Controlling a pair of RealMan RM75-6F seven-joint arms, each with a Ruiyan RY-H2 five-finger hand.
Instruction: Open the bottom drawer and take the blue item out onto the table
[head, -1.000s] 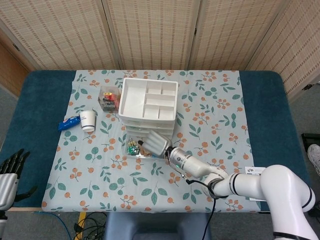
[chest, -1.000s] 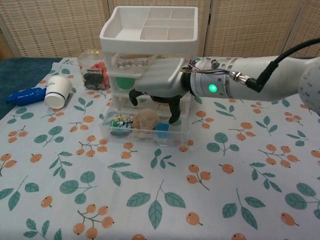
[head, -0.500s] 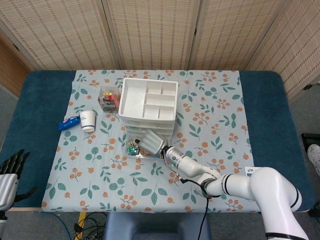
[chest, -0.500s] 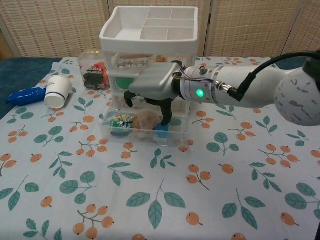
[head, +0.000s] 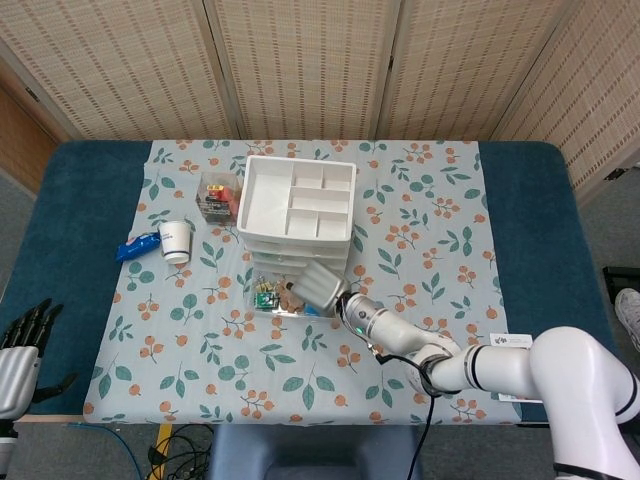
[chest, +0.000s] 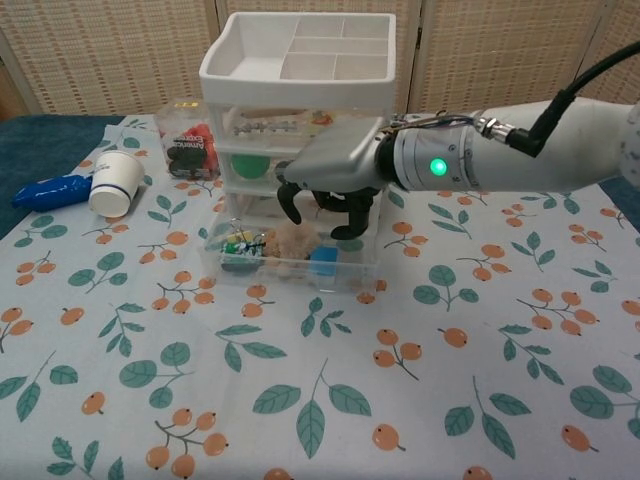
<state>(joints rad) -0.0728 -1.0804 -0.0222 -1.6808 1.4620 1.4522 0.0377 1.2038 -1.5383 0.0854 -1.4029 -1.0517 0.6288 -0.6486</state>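
Observation:
The white drawer unit (chest: 300, 60) (head: 298, 210) stands mid-table with its clear bottom drawer (chest: 232, 262) (head: 262, 300) pulled out. In it lie a small blue block (chest: 322, 263) at the right, a tan lump (chest: 292, 243) and a green-and-yellow bit (chest: 238, 245). My right hand (chest: 335, 180) (head: 320, 286) hovers just above the drawer, fingers curved downward and apart, holding nothing; the blue block lies just below its fingertips (chest: 346, 222). My left hand (head: 20, 345) hangs off the table's front left corner, fingers spread and empty.
A white paper cup (chest: 112, 183) lies on its side left of the unit, with a blue packet (chest: 50, 190) beside it. A clear box of red things (chest: 190, 150) stands at the unit's back left. A white card (head: 510, 342) lies front right.
The right hand, which had a finger down in the drawer by the blue block, has lifted and shifted slightly right, empty. The block stays in the drawer.

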